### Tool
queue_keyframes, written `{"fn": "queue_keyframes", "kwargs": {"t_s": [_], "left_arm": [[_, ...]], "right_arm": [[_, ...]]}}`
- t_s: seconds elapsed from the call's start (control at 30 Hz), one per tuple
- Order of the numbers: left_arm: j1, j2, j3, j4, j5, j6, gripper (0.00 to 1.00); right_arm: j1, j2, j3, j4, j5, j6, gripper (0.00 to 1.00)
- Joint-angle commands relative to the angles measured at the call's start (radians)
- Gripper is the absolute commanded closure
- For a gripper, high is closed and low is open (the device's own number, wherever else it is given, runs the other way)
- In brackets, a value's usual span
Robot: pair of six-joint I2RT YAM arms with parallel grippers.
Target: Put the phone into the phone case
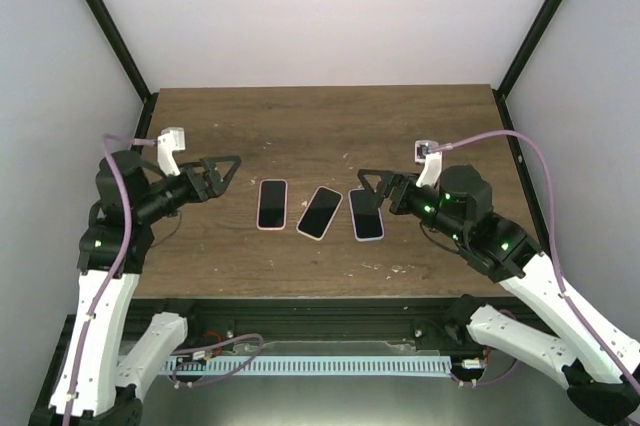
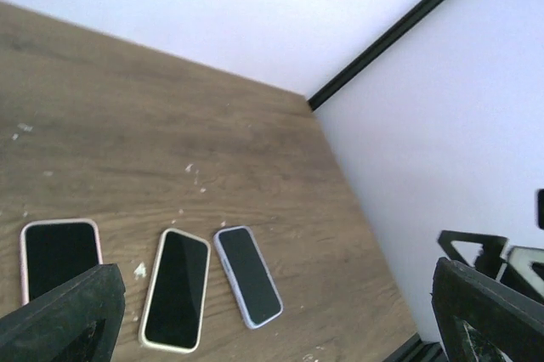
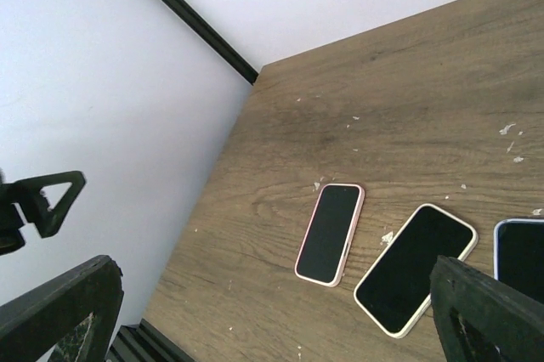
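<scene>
Three flat phone-shaped items lie side by side mid-table, each a dark face inside a coloured rim: pink, cream, lavender. I cannot tell which is a bare phone or an empty case. My left gripper is open and empty, raised left of the pink one. My right gripper is open and empty, over the lavender one's far end. The left wrist view shows pink, cream and lavender between wide fingers. The right wrist view shows pink, cream and lavender.
The wooden table has small white flecks on it. White walls and black frame posts close in the back and sides. The table's near edge runs well in front of the three items.
</scene>
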Motion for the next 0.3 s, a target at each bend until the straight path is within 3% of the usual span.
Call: {"fn": "queue_keyframes", "kwargs": {"t_s": [0.0,0.27], "left_arm": [[0.004,-0.063,0.01,0.054,0.06,-0.014,0.0],[0.003,-0.136,-0.08,0.1,0.066,-0.032,0.0]], "right_arm": [[-0.007,0.0,0.057,-0.057,0.032,-0.013,0.0],[-0.006,-0.002,0.054,-0.055,0.036,0.005,0.0]]}}
